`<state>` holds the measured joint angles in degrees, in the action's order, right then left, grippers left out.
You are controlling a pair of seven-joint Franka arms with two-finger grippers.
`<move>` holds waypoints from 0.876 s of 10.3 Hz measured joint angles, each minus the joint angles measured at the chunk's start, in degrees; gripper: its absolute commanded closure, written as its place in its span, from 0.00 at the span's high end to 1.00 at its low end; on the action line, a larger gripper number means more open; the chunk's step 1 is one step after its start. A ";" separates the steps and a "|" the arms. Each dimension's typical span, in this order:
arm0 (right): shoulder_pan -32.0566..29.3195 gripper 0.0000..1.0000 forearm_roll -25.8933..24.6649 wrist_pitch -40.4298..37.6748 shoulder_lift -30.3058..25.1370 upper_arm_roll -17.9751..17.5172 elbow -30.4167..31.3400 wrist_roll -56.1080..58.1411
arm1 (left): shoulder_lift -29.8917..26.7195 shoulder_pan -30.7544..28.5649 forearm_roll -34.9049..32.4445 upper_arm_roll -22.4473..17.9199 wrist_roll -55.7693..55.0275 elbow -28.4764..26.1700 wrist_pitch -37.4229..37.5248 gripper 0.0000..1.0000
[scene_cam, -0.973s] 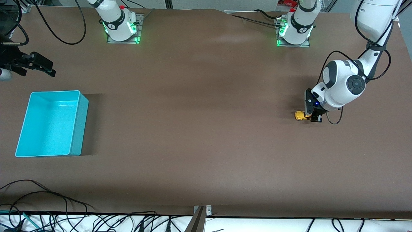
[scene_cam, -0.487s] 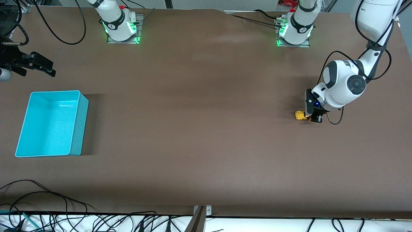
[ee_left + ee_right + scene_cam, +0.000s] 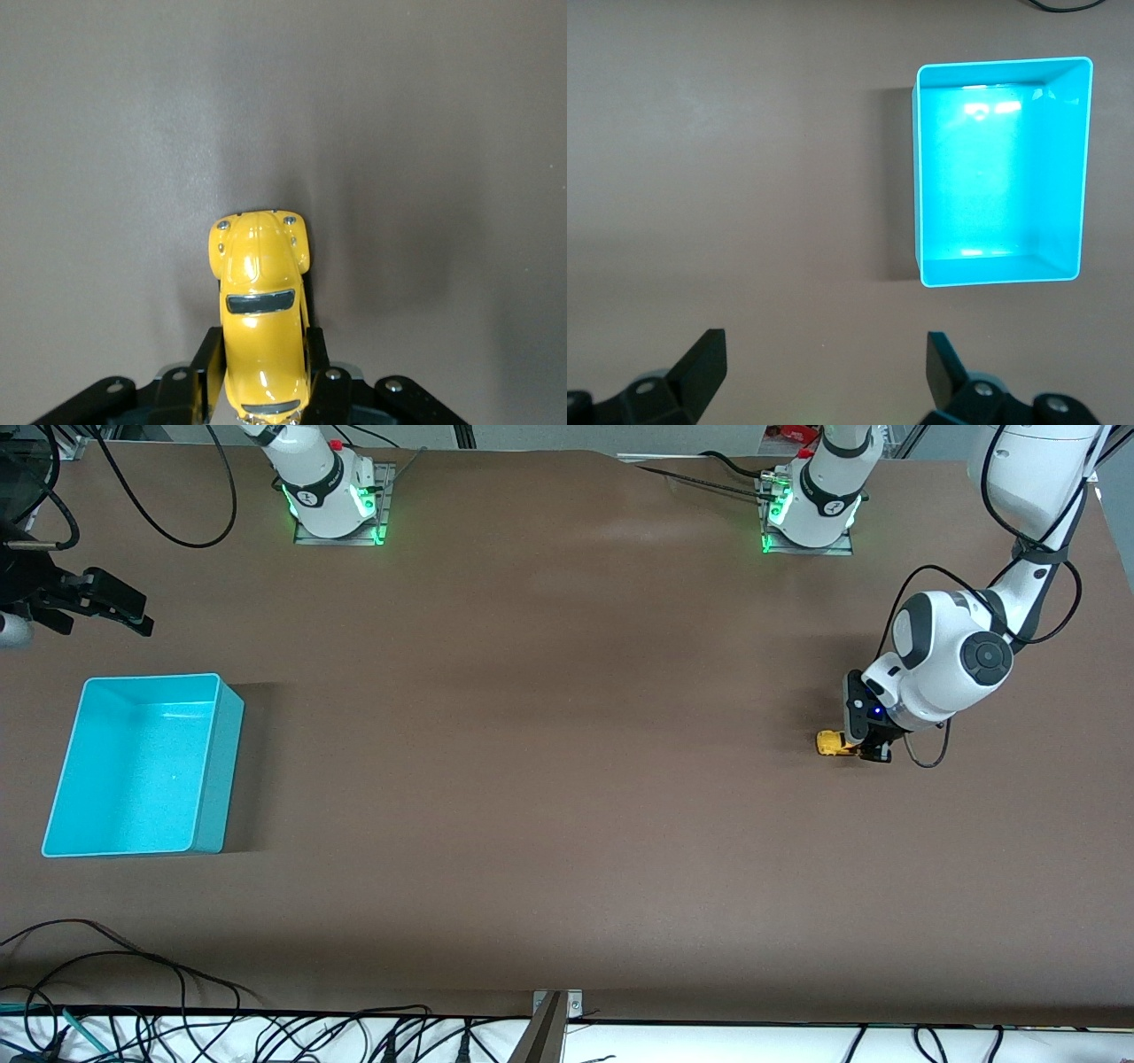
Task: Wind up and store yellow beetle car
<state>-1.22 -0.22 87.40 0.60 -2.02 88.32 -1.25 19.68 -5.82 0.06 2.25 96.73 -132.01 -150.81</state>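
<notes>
The yellow beetle car [image 3: 827, 743] stands on the brown table near the left arm's end. My left gripper [image 3: 861, 749] is down at the table, shut on the car's rear half. In the left wrist view the car [image 3: 260, 266] sits between the two black fingers [image 3: 209, 352], nose pointing away from the wrist. My right gripper [image 3: 137, 615] is open and empty, held above the table at the right arm's end, beside the turquoise bin [image 3: 221, 779]. The right wrist view shows its spread fingertips [image 3: 704, 354] and the empty bin [image 3: 1001, 276].
The arm bases [image 3: 332, 505] stand along the table edge farthest from the front camera. Black cables [image 3: 177, 536] lie near the right arm's base. Bare brown table [image 3: 532, 735] stretches between the bin and the car.
My left gripper and the car have shifted slightly toward the left arm's end of the table. The right arm has not moved.
</notes>
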 measured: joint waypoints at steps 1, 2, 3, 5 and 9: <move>0.00 1.00 0.00 0.00 0.00 0.00 0.00 0.00 | 0.04 -0.01 0.00 -0.60 0.08 0.05 0.00 0.00; 0.00 1.00 0.00 0.00 0.00 0.00 0.00 0.00 | 0.07 -0.01 0.00 -1.30 0.19 0.11 0.02 0.00; 0.00 1.00 0.00 0.00 0.00 0.00 0.00 0.00 | 0.12 -0.01 0.00 -2.13 0.33 0.18 0.02 0.00; 0.00 1.00 0.00 0.00 0.00 0.00 0.00 0.00 | 0.27 -0.03 0.00 -3.88 0.73 0.40 0.05 0.00; 0.00 1.00 0.00 0.00 0.00 -0.01 0.00 0.00 | 0.77 -0.23 -2.35 -6.65 1.49 1.12 0.20 0.00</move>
<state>-1.22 -0.22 87.40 0.60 -2.03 88.32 -1.25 20.45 -6.05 -2.29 -4.40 98.22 -130.89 -150.61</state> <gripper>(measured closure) 0.000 0.590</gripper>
